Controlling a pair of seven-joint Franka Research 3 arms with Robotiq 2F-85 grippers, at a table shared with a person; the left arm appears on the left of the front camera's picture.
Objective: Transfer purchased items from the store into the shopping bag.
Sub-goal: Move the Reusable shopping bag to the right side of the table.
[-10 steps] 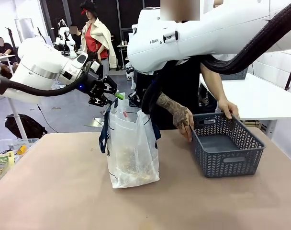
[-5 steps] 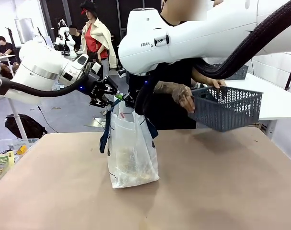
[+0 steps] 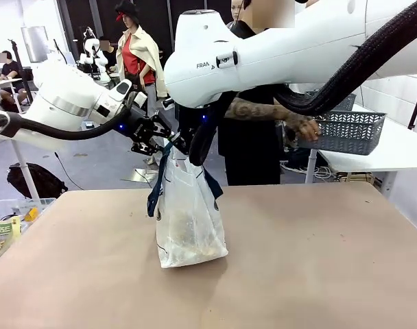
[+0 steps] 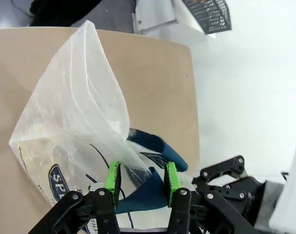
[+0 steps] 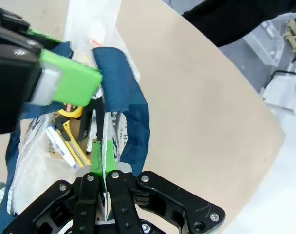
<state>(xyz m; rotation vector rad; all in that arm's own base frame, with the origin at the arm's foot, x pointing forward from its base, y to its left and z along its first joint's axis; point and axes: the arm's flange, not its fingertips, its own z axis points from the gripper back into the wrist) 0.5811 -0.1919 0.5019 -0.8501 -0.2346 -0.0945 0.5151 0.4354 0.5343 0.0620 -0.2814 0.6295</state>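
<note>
The shopping bag [image 3: 189, 219], translucent white with navy straps, stands left of centre on the brown table. My left gripper [image 3: 160, 140] is at its top left. In the left wrist view my left gripper [image 4: 141, 178] has its pads part-way apart, around the bunched rim and blue strap [image 4: 155, 148]. My right gripper [image 5: 101, 163] is shut on the bag's other rim beside its blue strap [image 5: 123, 112]. Yellow purchased items [image 5: 72, 141] lie inside the bag. A person's hand [image 3: 301, 127] holds the store [image 3: 352, 130], the grey lattice basket, off the table at the right.
The brown table [image 3: 318, 274] spreads bare to the right of the bag. A white side table [image 3: 390, 151] stands beyond its right corner, under the basket. A clear bin with packets [image 3: 6, 223] sits at the left edge. The person stands behind the bag.
The person lifted the basket off the brown table and carried it right, over the white side table. My right arm shifted left, and the bag's top is drawn narrower.
</note>
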